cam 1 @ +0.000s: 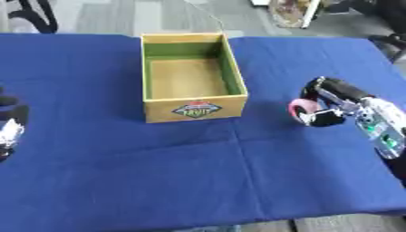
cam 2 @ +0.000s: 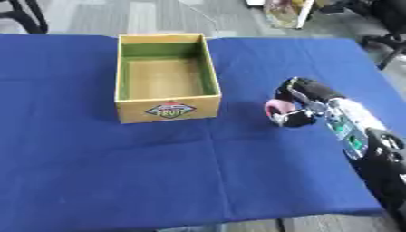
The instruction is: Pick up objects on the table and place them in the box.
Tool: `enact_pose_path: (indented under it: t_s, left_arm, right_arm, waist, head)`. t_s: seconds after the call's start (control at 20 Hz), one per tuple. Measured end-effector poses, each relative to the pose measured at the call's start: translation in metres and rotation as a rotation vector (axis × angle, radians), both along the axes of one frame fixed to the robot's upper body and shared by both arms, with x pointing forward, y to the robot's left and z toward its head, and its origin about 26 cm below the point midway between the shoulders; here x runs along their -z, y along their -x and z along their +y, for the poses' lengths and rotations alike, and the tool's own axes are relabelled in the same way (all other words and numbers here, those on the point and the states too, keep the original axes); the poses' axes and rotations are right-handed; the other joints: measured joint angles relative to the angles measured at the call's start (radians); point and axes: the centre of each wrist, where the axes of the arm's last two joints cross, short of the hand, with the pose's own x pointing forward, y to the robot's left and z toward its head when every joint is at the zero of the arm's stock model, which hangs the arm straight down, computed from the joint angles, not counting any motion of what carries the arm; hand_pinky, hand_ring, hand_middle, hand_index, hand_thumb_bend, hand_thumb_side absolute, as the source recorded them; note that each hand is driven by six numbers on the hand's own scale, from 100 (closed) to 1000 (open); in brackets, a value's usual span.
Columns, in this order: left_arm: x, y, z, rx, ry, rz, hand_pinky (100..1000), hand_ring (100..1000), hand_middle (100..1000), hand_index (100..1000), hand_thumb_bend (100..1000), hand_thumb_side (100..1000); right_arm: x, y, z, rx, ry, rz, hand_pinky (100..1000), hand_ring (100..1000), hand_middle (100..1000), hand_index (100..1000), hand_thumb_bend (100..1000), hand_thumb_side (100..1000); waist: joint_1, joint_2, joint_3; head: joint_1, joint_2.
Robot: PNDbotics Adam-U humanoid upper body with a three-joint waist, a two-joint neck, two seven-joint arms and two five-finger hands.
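A yellow cardboard box (cam 1: 194, 112) with a green inner lining stands open and empty at the table's centre back. To its right, my right hand (cam 1: 326, 100) is curled round a small pink object (cam 1: 301, 108) just above or on the blue cloth; only the object's rounded pink end shows past the fingers. The right forearm runs off toward the lower right. My left hand (cam 1: 9, 127) rests at the far left edge, only partly in the left eye view.
A blue cloth (cam 1: 198, 172) covers the table, with a fold line running across it in front of the box. Chair legs and a floor show beyond the far edge. The table's front edge lies near the bottom of the views.
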Motion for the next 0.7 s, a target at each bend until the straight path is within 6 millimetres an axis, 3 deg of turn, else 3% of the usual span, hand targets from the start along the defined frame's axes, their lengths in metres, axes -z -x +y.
enact_pose_path:
  t_s: [0.4, 0.7]
  left_arm:
    - [0.0, 0.0, -0.001, 0.004, -0.001, 0.001, 640, 715, 538, 707, 392, 137]
    - [-0.004, -0.001, -0.004, 0.025, -0.005, -0.011, 640, 715, 538, 707, 394, 132]
  right_arm:
    - [-0.062, -0.016, 0.018, -0.106, -0.069, -0.158, 247, 525, 416, 552, 100, 236]
    - [-0.09, -0.033, 0.035, -0.183, -0.064, -0.202, 253, 528, 421, 561, 100, 240]
  waist:
    - [0.0, -0.004, 0.022]
    - [-0.002, 0.005, 0.065]
  head:
    - [-0.004, 0.0]
    - [-0.018, -0.002]
